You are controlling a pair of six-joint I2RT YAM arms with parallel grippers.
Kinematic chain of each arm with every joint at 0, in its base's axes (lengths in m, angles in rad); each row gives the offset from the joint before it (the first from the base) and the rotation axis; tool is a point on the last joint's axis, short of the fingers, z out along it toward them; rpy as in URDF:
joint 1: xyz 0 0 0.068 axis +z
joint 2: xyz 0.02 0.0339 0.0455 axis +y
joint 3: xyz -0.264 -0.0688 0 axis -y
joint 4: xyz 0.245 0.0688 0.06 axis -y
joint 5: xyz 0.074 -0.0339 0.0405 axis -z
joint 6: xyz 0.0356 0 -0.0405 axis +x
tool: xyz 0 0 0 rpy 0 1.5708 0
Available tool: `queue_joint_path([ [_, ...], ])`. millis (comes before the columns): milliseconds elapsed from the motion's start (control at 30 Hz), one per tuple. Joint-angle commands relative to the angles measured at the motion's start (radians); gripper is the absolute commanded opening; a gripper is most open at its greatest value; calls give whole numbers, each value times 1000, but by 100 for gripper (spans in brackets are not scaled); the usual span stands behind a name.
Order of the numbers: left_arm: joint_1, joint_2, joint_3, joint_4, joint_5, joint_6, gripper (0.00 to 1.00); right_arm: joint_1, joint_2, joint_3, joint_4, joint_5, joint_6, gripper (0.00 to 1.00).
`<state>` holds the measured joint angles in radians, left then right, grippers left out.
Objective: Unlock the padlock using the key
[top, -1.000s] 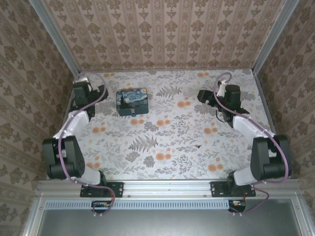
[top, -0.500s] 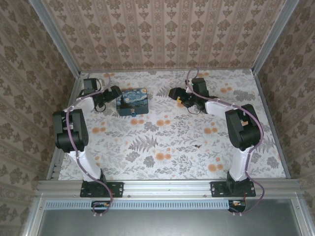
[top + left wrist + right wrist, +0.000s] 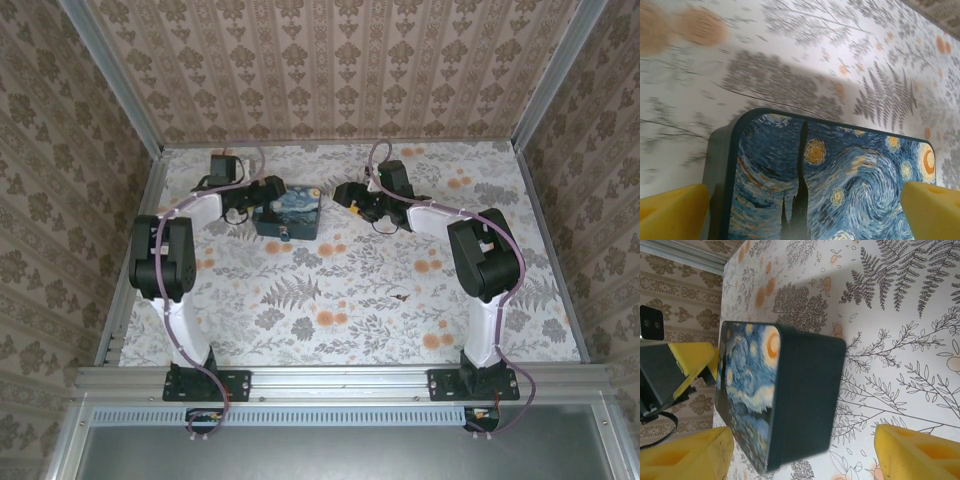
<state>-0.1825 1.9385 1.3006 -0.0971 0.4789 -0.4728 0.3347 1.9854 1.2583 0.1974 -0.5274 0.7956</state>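
Two pincers flank the Starry-Night box (image 3: 292,210) at the far middle of the table (image 3: 452,310). My left pincer (image 3: 268,190) hangs over the box's far left corner, jaws spread wide with the painted lid between them. My right pincer (image 3: 341,192) sits just right of the box, jaws apart, gripping nothing. The padlock (image 3: 284,238), I think, is the small glint at the box's near edge. The key (image 3: 402,296) lies alone on the table, nearer and right of centre.

Box (image 3: 289,214) far centre; near table (image 3: 350,322) free
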Motion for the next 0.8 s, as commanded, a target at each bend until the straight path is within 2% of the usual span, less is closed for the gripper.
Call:
queue_joint_path([
  [0, -62, -1, -23, 39, 40, -32, 100, 1, -37, -40, -27, 32, -13, 75],
  [300, -223, -70, -145, 151, -16, -145, 100, 2, -143, -243, 10, 73, 4, 68],
  [500, -268, -103, -219, 207, -55, -194, 100, 1, -241, -371, 60, 85, 34, 64],
  [633, -267, -124, -248, 230, -68, -212, 100, 1, -254, -370, 58, 84, 47, 57],
  [667, -294, -128, -256, 236, -70, -217, 100, 2, -250, -364, 62, 81, 54, 54],
  [767, -296, -142, -270, 246, -70, -226, 100, 0, -218, -329, 71, 64, 75, 52],
])
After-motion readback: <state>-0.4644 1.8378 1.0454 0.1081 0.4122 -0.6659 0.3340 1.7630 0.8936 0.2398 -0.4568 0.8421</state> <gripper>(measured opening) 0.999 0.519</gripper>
